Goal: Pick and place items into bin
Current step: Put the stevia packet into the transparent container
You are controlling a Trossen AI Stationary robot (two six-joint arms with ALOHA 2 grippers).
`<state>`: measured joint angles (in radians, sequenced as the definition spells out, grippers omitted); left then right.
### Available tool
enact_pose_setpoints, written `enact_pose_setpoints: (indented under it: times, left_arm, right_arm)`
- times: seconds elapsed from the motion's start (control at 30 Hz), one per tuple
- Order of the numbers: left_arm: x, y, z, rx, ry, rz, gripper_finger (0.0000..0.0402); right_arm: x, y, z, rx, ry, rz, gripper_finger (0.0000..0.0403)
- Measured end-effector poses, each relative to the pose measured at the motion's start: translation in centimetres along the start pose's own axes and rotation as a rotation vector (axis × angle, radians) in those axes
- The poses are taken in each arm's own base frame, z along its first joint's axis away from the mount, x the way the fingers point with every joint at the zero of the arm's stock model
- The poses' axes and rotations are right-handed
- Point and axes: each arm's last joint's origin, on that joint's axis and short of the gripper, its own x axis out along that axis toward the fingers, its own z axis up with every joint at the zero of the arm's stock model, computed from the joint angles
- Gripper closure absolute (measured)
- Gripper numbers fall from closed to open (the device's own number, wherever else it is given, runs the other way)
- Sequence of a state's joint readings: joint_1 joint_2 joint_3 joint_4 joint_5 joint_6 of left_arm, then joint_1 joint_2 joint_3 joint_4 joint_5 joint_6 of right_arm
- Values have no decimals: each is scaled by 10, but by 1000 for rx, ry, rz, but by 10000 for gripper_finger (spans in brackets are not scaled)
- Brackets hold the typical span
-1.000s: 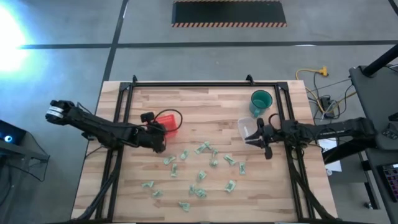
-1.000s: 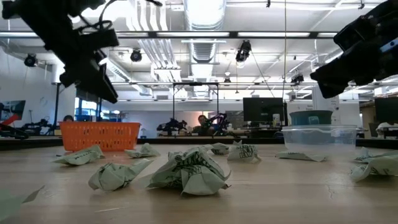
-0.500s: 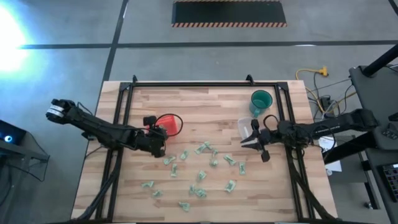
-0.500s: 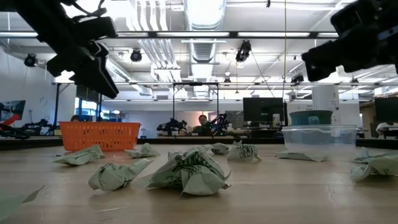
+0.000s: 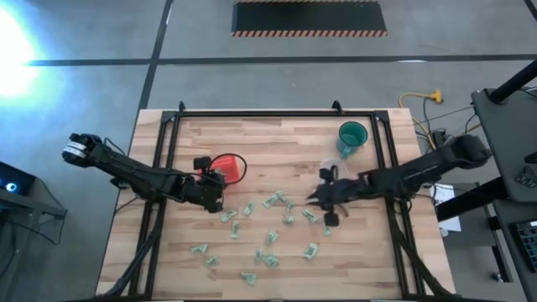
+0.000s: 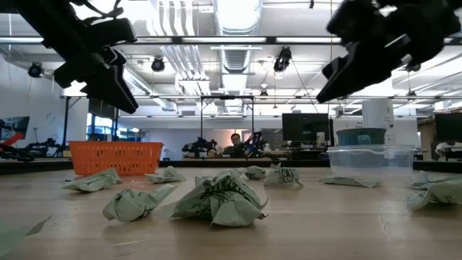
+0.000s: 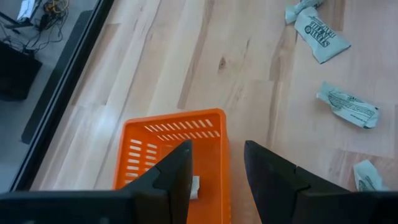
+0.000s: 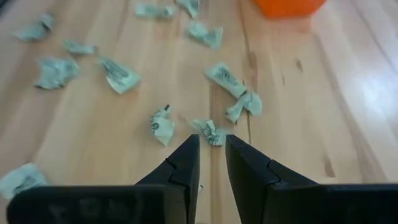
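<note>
Left arm first: your left gripper (image 5: 215, 190) hangs above the wooden table (image 5: 277, 143), at the near edge of the orange bin (image 5: 225, 167). In the left wrist view its fingers (image 7: 180, 171) stand apart with a moderate gap and nothing between them; the orange bin (image 7: 171, 158) lies directly beyond them, with one small pale piece (image 7: 194, 186) resting inside on its floor. In the low view the left gripper (image 6: 108, 79) is raised well clear of the tabletop.

Centre of the table — the items (image 5: 273, 231) are scattered loose across the wood, crumpled green-and-white wrappers spread from just beside the bin toward the near edge. The low view shows several up close, the biggest wrapper (image 6: 219, 196) sitting in the middle, the bin (image 6: 115, 157) far behind on the left.

Right side: your right gripper (image 5: 323, 201) reaches in over the right part of the scatter, off the table surface. From the right wrist view its fingers (image 8: 180, 168) are narrow, only a slim gap, empty — a wrapper (image 8: 211, 132) lies on the wood just beyond the tips. Behind the right arm stand a clear plastic container (image 5: 331, 170) and a green cup (image 5: 352, 137), both near the far right corner.
</note>
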<state>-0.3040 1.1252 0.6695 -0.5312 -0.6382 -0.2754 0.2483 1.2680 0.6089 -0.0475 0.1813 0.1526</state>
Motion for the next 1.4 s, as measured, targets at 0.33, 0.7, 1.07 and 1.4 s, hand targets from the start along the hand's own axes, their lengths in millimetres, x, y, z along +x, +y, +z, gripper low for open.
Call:
enact_pose_setpoints:
  times: [0.33,0.7,1.07,1.4]
  left_arm:
    - [-3,-5,-1,12,-5,-30,274]
    - [-5,-7,-2,21,-8,-42,274]
    - [-5,-7,-1,24,-9,-42,274]
    - [-5,-7,-1,27,-9,-41,274]
  right_arm:
    - [34,45,33,60,376,-232,335]
    - [75,65,27,65,524,-265,333]
    - [76,62,23,115,555,-301,267]
    - [84,51,7,170,620,-327,237]
